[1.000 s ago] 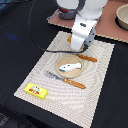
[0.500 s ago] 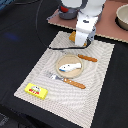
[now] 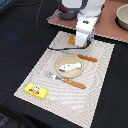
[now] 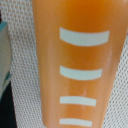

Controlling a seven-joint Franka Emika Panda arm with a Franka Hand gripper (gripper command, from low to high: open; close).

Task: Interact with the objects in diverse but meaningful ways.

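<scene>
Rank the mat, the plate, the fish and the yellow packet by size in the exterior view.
Largest to smallest:
1. mat
2. plate
3. fish and yellow packet look about alike, so I won't rank them.

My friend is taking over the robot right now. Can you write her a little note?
Tool: down at the mat's far edge, over an orange object that fills the wrist view; opening.
Fish: on the plate, mid-mat.
Fork and knife: either side of the plate.
Yellow packet: at the mat's near corner.
Bowl: on the board behind.
Done: orange object set down. Left: finish letting go, then lift clear of the orange object.
</scene>
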